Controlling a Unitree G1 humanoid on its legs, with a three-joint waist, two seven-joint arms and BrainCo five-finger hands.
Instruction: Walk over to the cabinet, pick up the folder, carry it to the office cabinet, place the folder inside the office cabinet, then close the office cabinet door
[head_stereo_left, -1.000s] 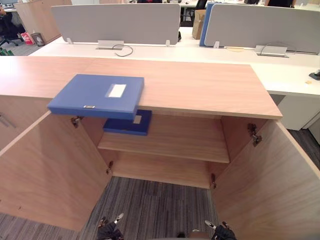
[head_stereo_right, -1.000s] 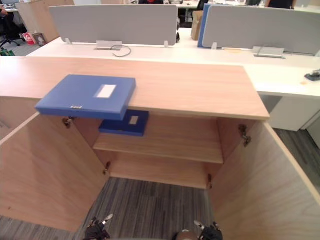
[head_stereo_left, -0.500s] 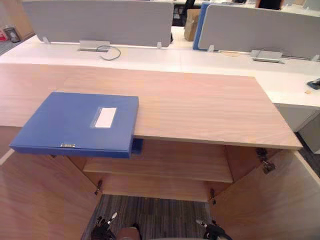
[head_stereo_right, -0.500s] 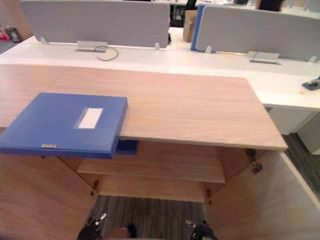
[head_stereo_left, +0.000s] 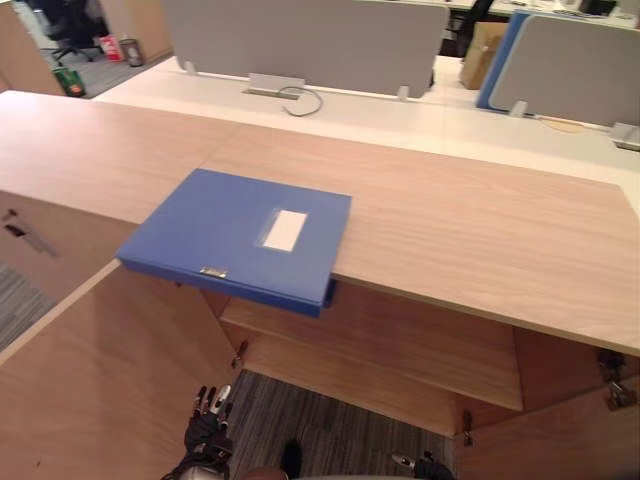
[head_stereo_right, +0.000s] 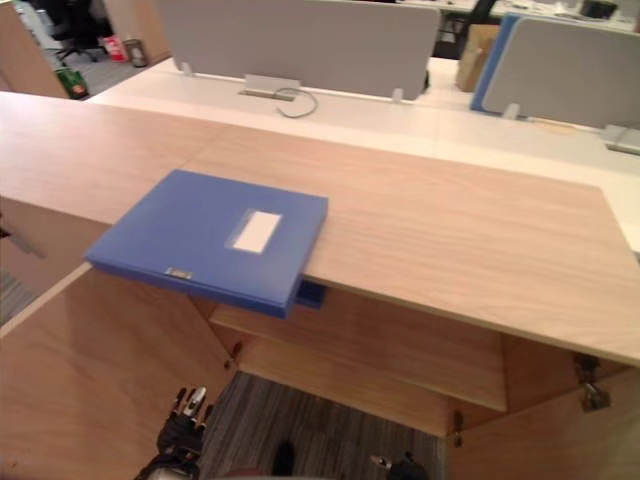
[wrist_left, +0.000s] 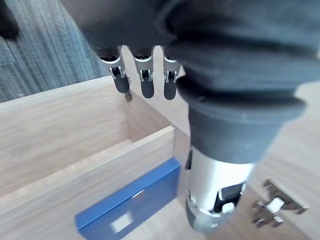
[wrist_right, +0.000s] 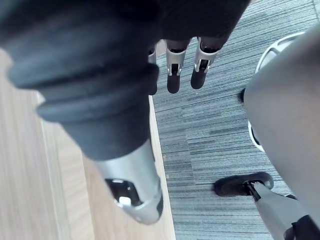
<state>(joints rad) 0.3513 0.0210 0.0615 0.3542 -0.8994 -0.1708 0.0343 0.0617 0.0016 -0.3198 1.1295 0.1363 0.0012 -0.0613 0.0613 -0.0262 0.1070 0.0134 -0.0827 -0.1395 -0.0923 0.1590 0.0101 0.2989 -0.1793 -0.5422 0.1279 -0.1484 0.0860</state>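
Observation:
A blue folder (head_stereo_left: 240, 235) with a white label lies flat on the wooden cabinet top (head_stereo_left: 470, 220), its front edge hanging over the open cabinet. A second blue folder (head_stereo_right: 310, 293) peeks out on the shelf (head_stereo_left: 400, 340) beneath it, and also shows in the left wrist view as a blue folder (wrist_left: 130, 207) inside the cabinet. My left hand (head_stereo_left: 207, 425) hangs low in front of the cabinet, fingers (wrist_left: 142, 75) straight and holding nothing. My right hand (head_stereo_left: 425, 465) hangs low too, its fingers (wrist_right: 185, 65) relaxed over the carpet, well below the folder.
Both cabinet doors stand open: the left door (head_stereo_left: 90, 380) and the right door (head_stereo_left: 570, 450). A neighbouring cabinet (head_stereo_left: 40, 230) adjoins on the left. Behind runs a white desk (head_stereo_left: 420, 115) with grey partitions (head_stereo_left: 300, 40). Grey carpet (head_stereo_left: 310, 420) lies below.
The camera has shifted, so the folder and cabinet top now sit further right and closer in view. The folder itself has not moved. My left hand shows higher in view, its fingers plain.

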